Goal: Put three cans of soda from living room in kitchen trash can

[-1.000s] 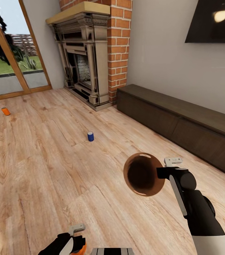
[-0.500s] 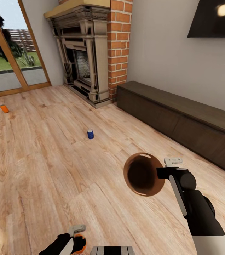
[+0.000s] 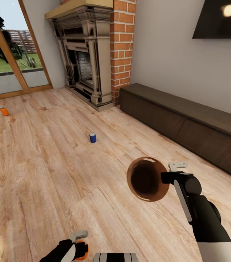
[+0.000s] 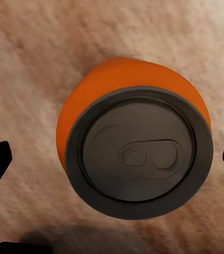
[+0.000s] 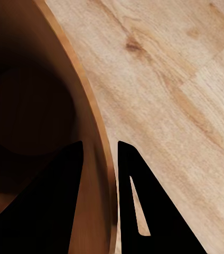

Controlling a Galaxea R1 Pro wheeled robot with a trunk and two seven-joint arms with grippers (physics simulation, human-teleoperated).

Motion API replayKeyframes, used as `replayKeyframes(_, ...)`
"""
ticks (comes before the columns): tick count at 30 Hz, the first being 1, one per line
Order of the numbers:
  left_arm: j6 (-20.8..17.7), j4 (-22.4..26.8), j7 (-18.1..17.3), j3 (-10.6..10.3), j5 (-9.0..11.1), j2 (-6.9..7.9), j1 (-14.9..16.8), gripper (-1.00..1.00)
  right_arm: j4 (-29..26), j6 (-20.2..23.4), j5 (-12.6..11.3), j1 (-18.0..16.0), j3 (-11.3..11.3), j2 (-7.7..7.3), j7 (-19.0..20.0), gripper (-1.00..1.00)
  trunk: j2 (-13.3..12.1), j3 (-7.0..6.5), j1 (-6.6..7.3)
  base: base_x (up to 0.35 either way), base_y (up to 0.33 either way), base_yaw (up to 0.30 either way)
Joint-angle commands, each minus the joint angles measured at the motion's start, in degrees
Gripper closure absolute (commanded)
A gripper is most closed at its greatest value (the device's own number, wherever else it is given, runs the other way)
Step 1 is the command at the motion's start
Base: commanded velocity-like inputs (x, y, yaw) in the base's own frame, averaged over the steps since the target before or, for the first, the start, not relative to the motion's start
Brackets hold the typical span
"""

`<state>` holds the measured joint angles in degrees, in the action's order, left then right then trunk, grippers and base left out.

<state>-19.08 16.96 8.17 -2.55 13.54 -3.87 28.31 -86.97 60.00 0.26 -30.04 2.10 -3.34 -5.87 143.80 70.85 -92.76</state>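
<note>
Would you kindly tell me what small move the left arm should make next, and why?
Probably ease the left tool down and close it on the orange cylindrical soda can with the grey top. The can sits centred between the fingers, which stand apart from its sides. The right tool already pinches the wall of the round coppery-brown trash bin, ready to receive it.

Left gripper (image 3: 78, 244) cut by frame bottom, hiding most of its orange can (image 3: 82, 251), TV (image 3: 221, 20) cropped
</note>
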Motion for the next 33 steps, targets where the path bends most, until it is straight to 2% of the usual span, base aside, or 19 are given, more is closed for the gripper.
replayKeyframes(1,0.0,0.0,0.0,0.0,0.0,0.0,0.0,-1.0,-0.03,0.0,-0.44,-0.02,0.01,0.0,0.16,1.0,0.02,0.22,-0.02,0.0,0.0,0.0)
replayKeyframes(5,0.02,0.0,0.0,0.0,0.0,0.0,-0.01,-1.0,0.0,0.0,-0.44,-0.02,0.01,0.0,0.16,1.0,0.07,1.1,-0.12,0.0,0.0,0.0)
replayKeyframes(30,0.09,0.31,0.0,-0.16,0.0,-0.15,0.1,-1.0,-0.02,0.0,-0.44,-0.02,0.07,0.0,0.16,1.0,0.07,1.1,-0.12,0.0,0.0,0.0)
replayKeyframes(33,0.09,0.34,0.0,-0.17,-0.02,-0.17,0.15,-1.0,-0.01,0.0,-0.44,-0.02,0.08,0.0,0.16,1.0,0.11,1.77,-0.2,0.0,0.0,0.0)
